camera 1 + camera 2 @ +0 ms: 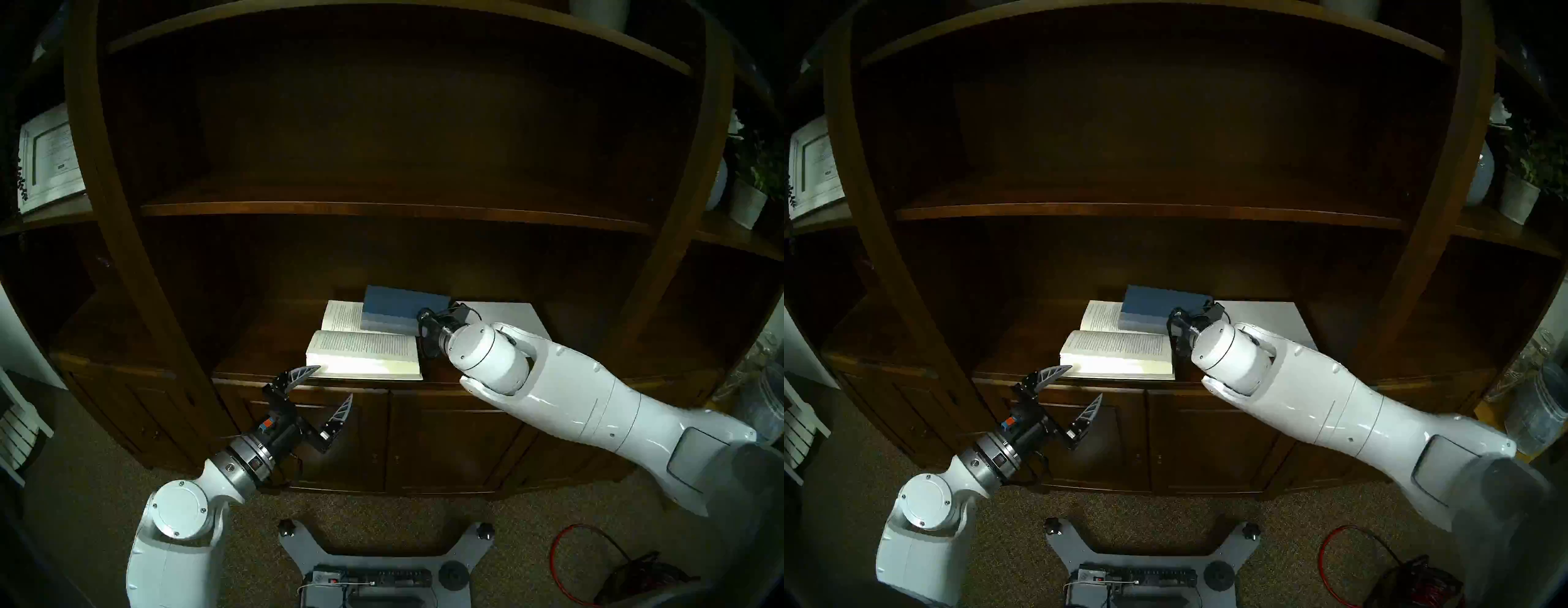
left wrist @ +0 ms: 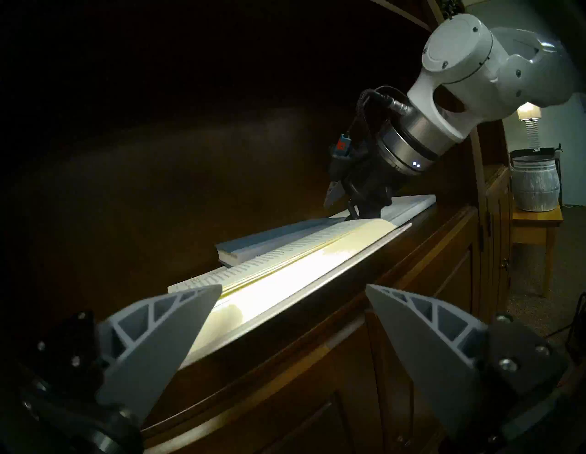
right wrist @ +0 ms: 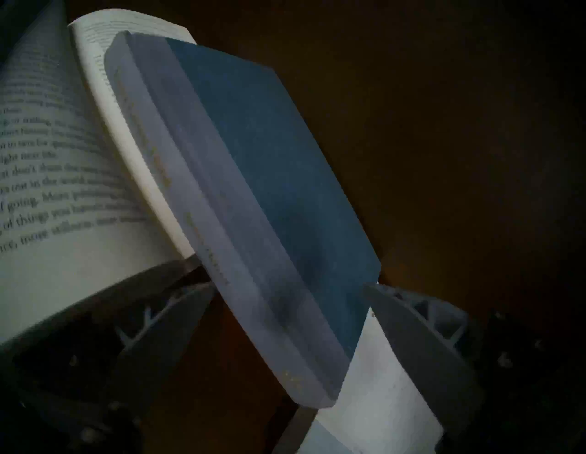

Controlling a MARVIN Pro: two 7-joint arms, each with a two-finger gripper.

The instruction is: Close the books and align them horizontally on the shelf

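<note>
R claw (image 3: 287, 293) tips hidden behind wrist, head views.

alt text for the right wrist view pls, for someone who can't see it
A closed blue book with a paler spine band lies partly over an open book of printed pages, seen close up between the right pincer's two open grey fingers. A white book shows beneath it; dark wood fills the rest.

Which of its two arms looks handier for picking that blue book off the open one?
The right, probably. The right gripper is open, its fingers either side of the blue book's end. The left gripper is held open in front of the shelf's front edge.
</note>
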